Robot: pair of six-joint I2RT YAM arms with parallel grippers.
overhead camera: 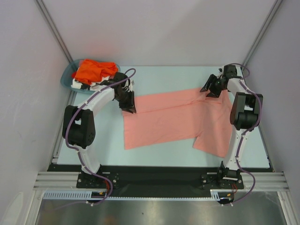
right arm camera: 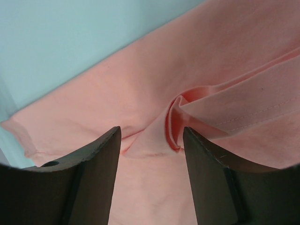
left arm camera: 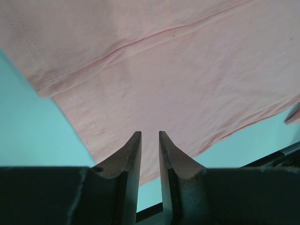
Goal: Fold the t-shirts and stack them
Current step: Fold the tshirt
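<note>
Lying flat on the pale blue table (overhead camera: 164, 75), the salmon-pink cloth t-shirt (overhead camera: 173, 119) spans between left gripper (overhead camera: 130, 108) and right gripper (overhead camera: 209, 91). Left wrist: jaws narrowly parted over its edge, pinching nothing. Right wrist: jaws released wide, straddling a puckered fold (right arm camera: 176, 117).

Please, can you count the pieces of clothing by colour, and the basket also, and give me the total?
Salmon-pink t-shirt: 1
Orange t-shirt: 1
White cloth with black print, mostly hidden under the orange one: 1
Teal basket: 1
Total: 4
</note>
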